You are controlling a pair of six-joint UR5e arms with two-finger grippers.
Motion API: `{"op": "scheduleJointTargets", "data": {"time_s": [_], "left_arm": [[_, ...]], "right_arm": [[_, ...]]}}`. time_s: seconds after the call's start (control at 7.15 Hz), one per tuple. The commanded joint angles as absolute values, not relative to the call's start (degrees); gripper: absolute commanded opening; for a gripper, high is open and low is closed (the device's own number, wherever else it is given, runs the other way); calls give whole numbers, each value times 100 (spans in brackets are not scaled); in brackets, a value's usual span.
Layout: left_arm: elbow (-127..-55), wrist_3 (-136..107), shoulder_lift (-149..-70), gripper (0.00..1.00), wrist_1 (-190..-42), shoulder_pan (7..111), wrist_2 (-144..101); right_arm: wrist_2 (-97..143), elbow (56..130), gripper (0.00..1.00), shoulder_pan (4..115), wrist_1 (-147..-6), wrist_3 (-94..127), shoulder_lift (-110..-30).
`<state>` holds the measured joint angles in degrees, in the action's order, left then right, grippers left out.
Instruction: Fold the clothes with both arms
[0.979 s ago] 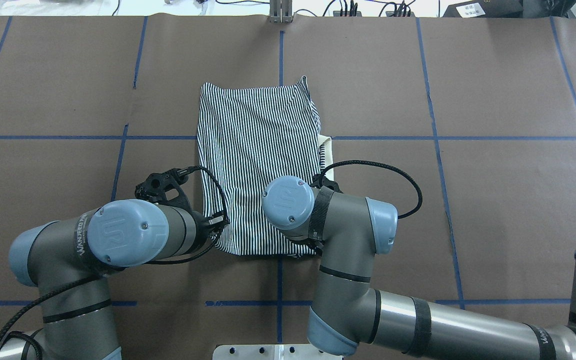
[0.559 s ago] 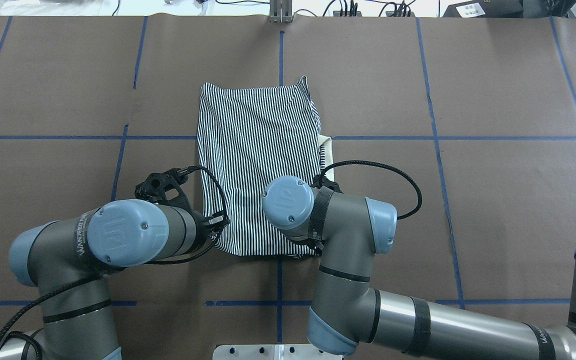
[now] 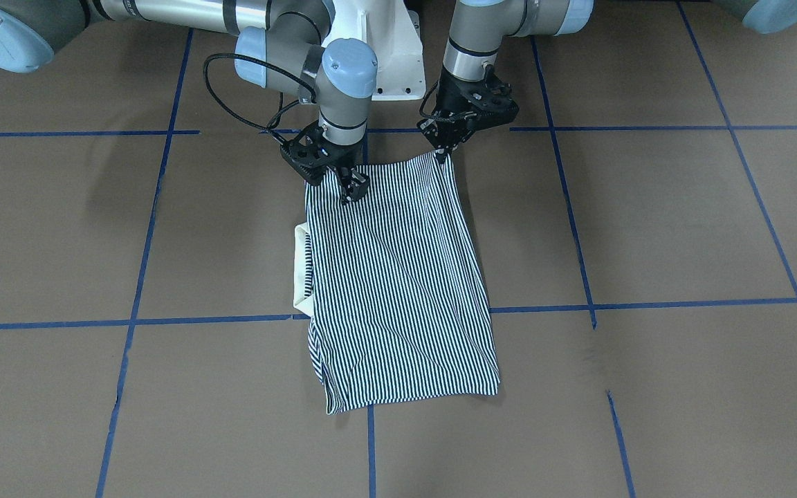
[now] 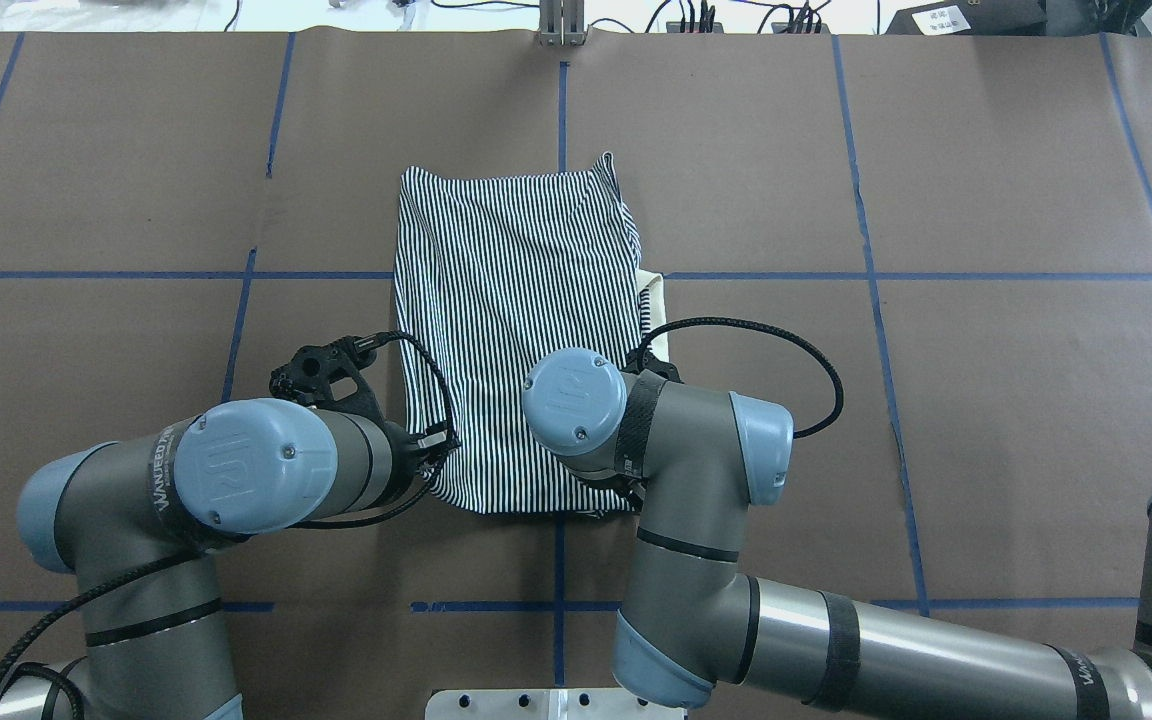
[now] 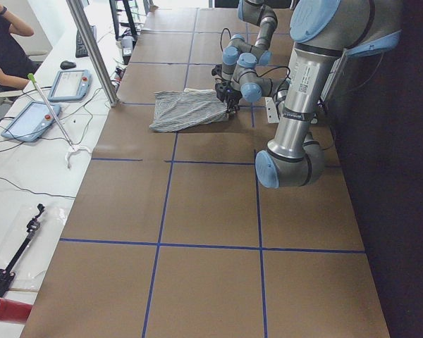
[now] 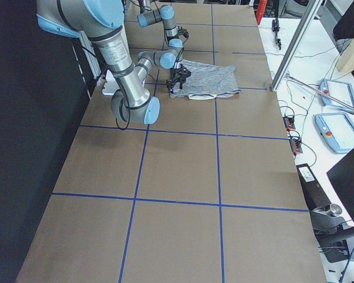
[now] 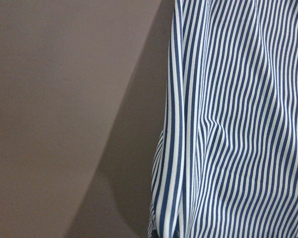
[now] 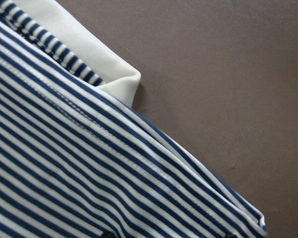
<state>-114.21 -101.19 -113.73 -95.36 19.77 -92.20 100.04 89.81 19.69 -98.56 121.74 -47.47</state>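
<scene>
Folding step: the left arm holds the robot-side edge of the thin-striped navy-and-white polo shirt point(image 3: 398, 290), seemingly at the start of a lengthwise fold.
Shirt place: a narrow folded rectangle at the middle of the brown paper-covered surface point(image 3: 647, 228), with its cream collar point(image 3: 299, 270) peeking out along one long side.
Left grip: the left black two-finger gripper point(image 3: 443, 151) is pinched closed on one corner.
Right grip: the right black two-finger gripper point(image 3: 345, 188) is still mostly open at the other corner.
Next move: probably opening the right gripper wider at its corner.

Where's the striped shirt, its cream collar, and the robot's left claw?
striped polo shirt point(image 3: 398, 290): front-facing view, middle of the cloth.
cream collar point(image 3: 299, 277): front-facing view, protruding outer edge.
left gripper point(image 3: 444, 155): front-facing view, between its fingertips.
</scene>
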Motion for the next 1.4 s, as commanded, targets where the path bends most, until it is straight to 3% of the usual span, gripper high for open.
{"op": "scheduleJointTargets", "data": {"time_s": [0.0,0.7,0.84,0.98,1.26], "left_arm": [[-11426,-10125,-11373,0,-9536,1978,-9220],[-11435,-10116,-11390,0,-9527,2004,-9229],[-11426,-10116,-11391,0,-9527,2004,-9229],[-11434,-10116,-11391,0,-9527,2004,-9229],[-11435,-10125,-11391,0,-9527,2004,-9220]], "right_arm": [[10019,8991,0,2013,-9818,12155,-4737],[10011,8974,0,2048,-9817,12146,-4579],[10002,8974,78,2048,-9826,12173,-4579],[10002,8991,100,2057,-9783,12216,-4588],[10011,9000,100,2057,-9773,12846,-4562]]}}
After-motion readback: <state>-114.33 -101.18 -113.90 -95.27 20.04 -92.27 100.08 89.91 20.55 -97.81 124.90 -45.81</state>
